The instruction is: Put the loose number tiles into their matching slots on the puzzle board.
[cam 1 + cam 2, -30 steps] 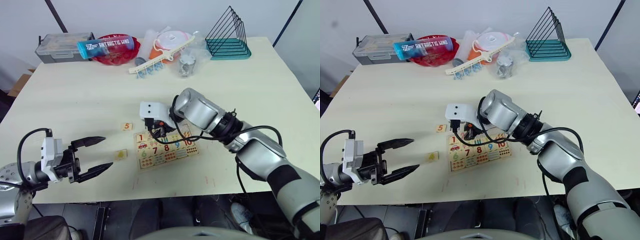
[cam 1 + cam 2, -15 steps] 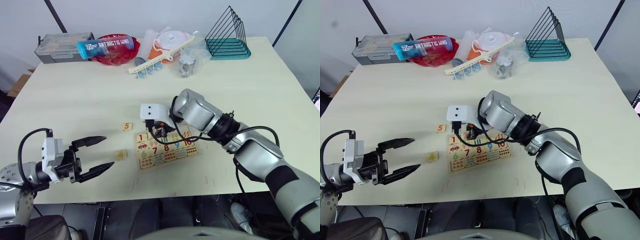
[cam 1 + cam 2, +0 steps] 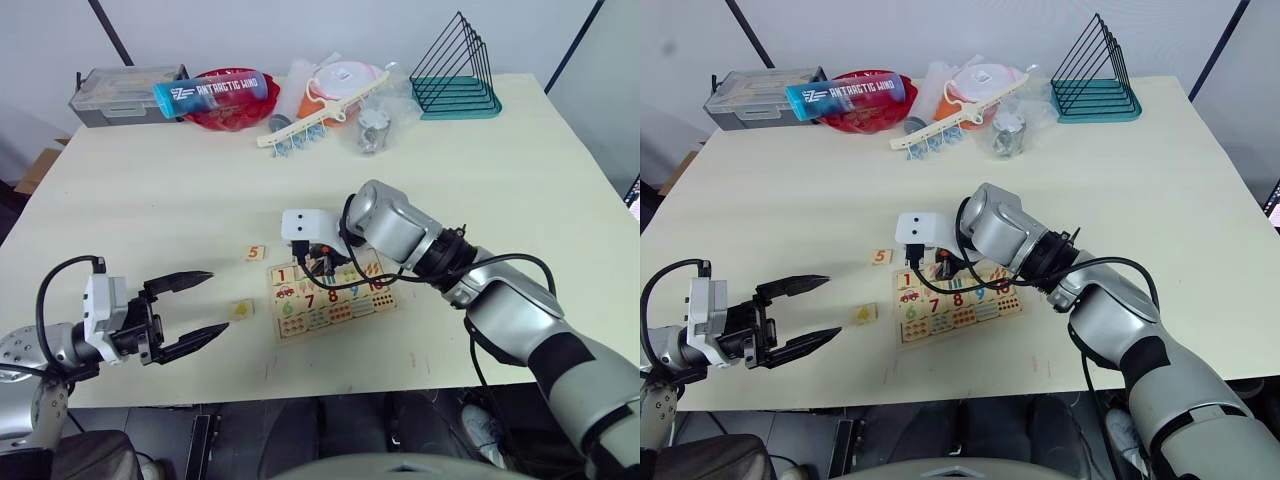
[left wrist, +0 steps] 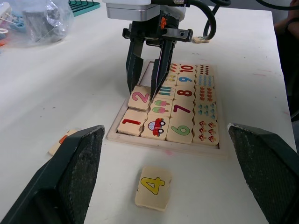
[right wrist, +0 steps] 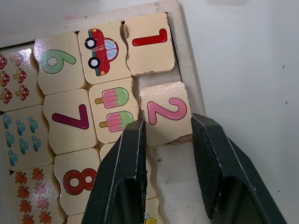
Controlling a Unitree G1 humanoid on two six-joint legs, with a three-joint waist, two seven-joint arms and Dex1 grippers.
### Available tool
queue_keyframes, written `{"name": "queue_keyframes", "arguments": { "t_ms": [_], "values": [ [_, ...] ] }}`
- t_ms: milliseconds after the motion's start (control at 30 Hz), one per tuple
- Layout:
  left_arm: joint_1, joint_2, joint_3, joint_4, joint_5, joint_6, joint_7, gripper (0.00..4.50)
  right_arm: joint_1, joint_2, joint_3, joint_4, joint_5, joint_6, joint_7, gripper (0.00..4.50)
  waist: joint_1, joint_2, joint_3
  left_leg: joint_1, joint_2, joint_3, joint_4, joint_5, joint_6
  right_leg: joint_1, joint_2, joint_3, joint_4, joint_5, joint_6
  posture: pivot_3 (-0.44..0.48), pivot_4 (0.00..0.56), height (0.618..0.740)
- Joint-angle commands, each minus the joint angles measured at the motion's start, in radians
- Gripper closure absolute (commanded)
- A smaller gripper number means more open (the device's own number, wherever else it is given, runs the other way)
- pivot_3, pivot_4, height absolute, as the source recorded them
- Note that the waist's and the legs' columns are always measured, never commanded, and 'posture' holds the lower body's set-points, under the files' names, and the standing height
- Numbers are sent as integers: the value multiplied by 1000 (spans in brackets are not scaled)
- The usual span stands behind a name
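The puzzle board [image 3: 330, 294] lies at the table's [image 3: 150, 190] near middle, the landmark here. The right gripper [image 4: 145, 81] points down at a slant over the board's top row, jaws astride the 2 tile [image 5: 166, 112], which sits slightly tilted, not quite seated beside the 1 tile [image 5: 148, 43]. Since a second ago the gripper has barely shifted, so this looks like the final seating nudge; two of five nearly home. The left gripper [image 3: 190, 312] hangs off the board's left, jaws spread wide, holding nothing. The 4 tile [image 4: 153, 186] waits just left of the board; the 5 tile [image 3: 255, 253] lies off its upper-left corner.
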Motion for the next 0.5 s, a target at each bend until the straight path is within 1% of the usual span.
{"name": "queue_keyframes", "arguments": {
  "t_ms": [33,500],
  "values": [
    [-4,-4,35,-7,-10,-4,-5,0,8,9,-23,-18,-2,-16,10,3651,0,0,0,0,0,0,0,0,0,0,0,0,0,0,0,0,150,740],
    [9,-10,36,-14,-3,-8,0,0,19,26,-30,-20,-9,-30,11,3651,0,0,0,0,0,0,0,0,0,0,0,0,0,0,0,0,150,740]
  ]
}}
